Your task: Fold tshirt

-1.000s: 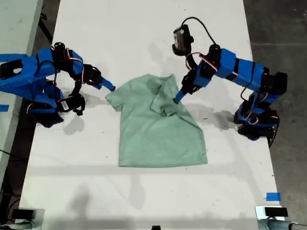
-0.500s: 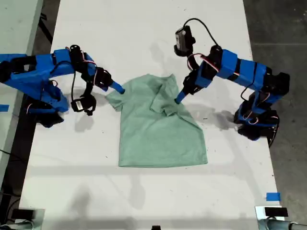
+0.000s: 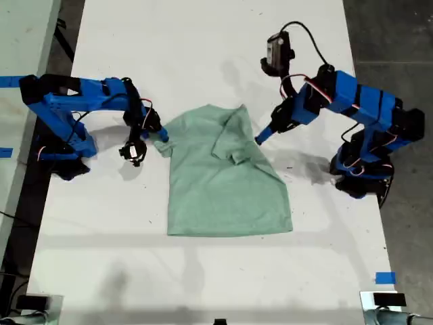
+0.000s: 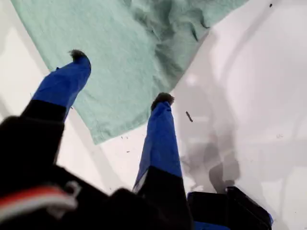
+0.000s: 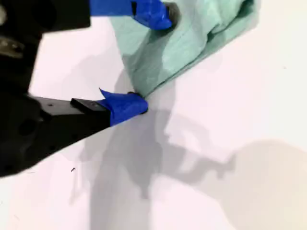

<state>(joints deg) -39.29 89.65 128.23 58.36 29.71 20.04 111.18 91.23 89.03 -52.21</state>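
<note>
Tshirt: the tshirt [image 3: 216, 183] lies flat near the middle of the white table [image 3: 203, 40]. In the exterior view its collar end is toward 12 o'clock and its bottom hem toward 6.

Fold state: the sleeve at about 1 o'clock of the garment is already turned in over the chest and looks rumpled. The sleeve at about 10 o'clock sticks out flat. I judge the fold only begun.

Handling: thin, light, limp cloth. I expect it to drape and drag rather than hold a shape, and it may slide on the smooth top. A pinch should take one layer at a hem or sleeve tip, because a mid-panel grab would only bunch it.

Where to grip: the outstretched sleeve's tip at 10 o'clock. For the next fold, the bottom hem corners at about 5 and 7 o'clock.

My second gripper [image 3: 161, 133]: it is at that 10 o'clock sleeve. Its wrist view shows the jaws apart, with the sleeve's end lying between one fingertip [image 5: 160, 12] and the other, which sits at the cloth's tip. It is not closed on anything.

My first gripper [image 3: 259, 139]: it is at the garment's 2 o'clock edge beside the folded sleeve. Its jaws are spread, one over the cloth and one at the edge, and it holds nothing.

Risk: closing too deep could catch two layers and undo the turned-in sleeve.

Beyond: a strip of blue tape [image 3: 385, 277] lies at the table's 5 o'clock corner, well away.
</note>
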